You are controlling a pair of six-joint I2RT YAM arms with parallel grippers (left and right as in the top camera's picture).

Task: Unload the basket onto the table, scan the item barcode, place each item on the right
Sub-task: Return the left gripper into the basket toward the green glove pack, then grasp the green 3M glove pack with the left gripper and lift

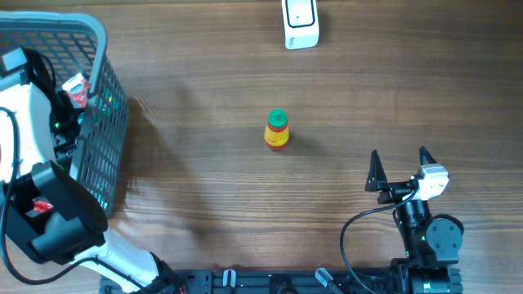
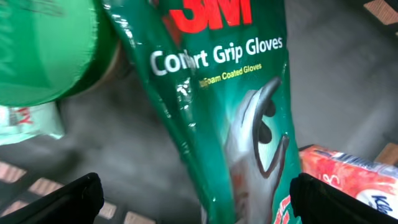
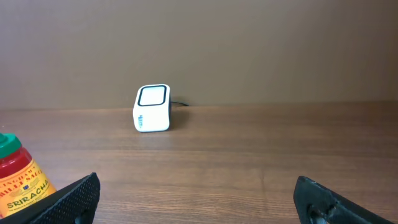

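My left gripper (image 2: 196,186) is down inside the grey basket (image 1: 102,98), open, with its fingers (image 2: 68,199) wide on either side of a green 3M Comfort Grip Gloves pack (image 2: 230,106). They hold nothing. The white barcode scanner (image 1: 300,23) stands at the far edge of the table, and the right wrist view also shows the scanner (image 3: 153,108). A sriracha bottle (image 1: 277,131) with a green cap stands upright mid-table. My right gripper (image 1: 399,155) is open and empty near the front right, pointing toward the scanner, with the bottle (image 3: 22,183) off to its left.
Beside the gloves pack in the basket lie a green round pack (image 2: 46,50), a red-orange box (image 2: 348,171) and a pale green-white pack (image 2: 31,121). A red-and-white item (image 1: 76,88) shows at the basket rim. The left arm (image 1: 53,212) reaches over the basket's near side.
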